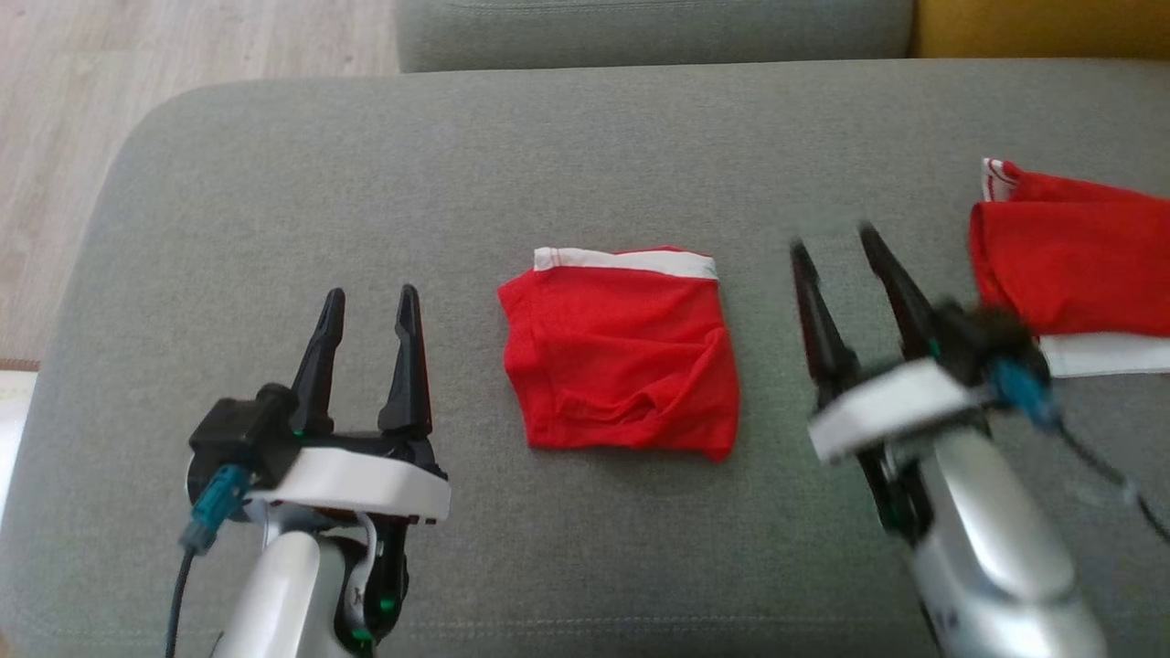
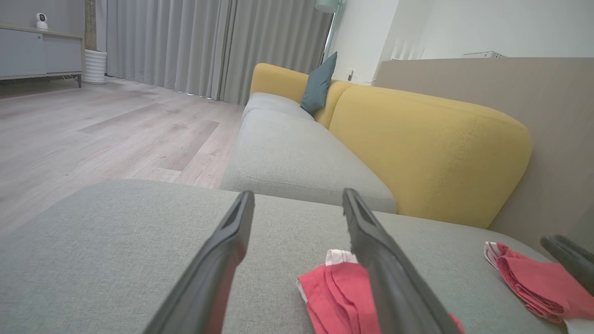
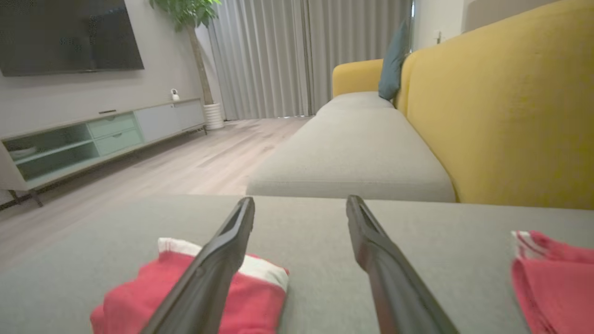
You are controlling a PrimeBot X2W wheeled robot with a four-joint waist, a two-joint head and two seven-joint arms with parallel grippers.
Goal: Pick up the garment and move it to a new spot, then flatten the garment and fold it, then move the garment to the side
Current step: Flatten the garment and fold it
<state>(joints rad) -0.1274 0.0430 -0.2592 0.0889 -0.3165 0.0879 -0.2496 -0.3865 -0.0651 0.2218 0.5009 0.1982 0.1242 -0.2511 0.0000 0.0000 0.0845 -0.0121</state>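
Note:
A folded red garment with a white waistband lies in the middle of the grey cushion; it shows low in the left wrist view and at the lower left of the right wrist view. My left gripper hovers open to its left, nothing between the fingers. To the garment's right my right gripper stands open and empty, blurred, fingers apart.
Another red garment with white trim lies at the cushion's right edge, behind my right wrist. A yellow sofa back and a second grey seat lie beyond. Wooden floor drops off on the left.

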